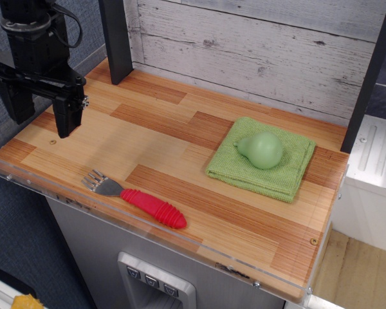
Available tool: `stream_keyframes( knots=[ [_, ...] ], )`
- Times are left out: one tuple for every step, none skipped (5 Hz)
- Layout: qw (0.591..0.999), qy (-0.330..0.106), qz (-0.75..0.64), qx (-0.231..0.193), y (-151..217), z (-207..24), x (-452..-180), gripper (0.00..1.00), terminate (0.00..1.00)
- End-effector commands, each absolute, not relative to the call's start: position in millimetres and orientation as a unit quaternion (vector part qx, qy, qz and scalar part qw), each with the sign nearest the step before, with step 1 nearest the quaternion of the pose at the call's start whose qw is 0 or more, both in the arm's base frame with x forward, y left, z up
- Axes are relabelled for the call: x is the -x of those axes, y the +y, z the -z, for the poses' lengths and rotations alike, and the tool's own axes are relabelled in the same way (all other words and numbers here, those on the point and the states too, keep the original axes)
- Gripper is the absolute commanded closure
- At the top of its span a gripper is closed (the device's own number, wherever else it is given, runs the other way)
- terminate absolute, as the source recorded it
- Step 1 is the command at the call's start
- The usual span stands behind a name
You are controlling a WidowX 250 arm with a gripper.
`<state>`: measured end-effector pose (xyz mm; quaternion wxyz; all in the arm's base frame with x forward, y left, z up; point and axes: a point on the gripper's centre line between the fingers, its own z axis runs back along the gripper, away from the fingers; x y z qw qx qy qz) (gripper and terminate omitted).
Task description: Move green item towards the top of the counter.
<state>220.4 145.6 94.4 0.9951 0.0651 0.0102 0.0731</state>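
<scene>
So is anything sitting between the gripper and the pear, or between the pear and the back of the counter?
Nothing visible. The gripper hangs open at the left, bare counter separates it from the pear on the cloth. The fork lies nearer the front edge.

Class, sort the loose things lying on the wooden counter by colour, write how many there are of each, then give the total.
Green: 2, the pear and the cloth under it
Red and silver: 1, the fork
Total: 3
</scene>
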Motion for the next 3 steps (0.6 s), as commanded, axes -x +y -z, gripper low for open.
stream_keyframes(
  knots=[
    [0.995,0.01,-0.073,-0.065,145.6,-94.4,-220.4,0.0,0.0],
    [0.993,-0.004,-0.095,-0.074,125.5,-98.3,-228.4,0.0,0.0],
    [0.995,-0.018,-0.065,-0.074,98.8,-100.3,-234.4,0.0,0.0]
  ],
)
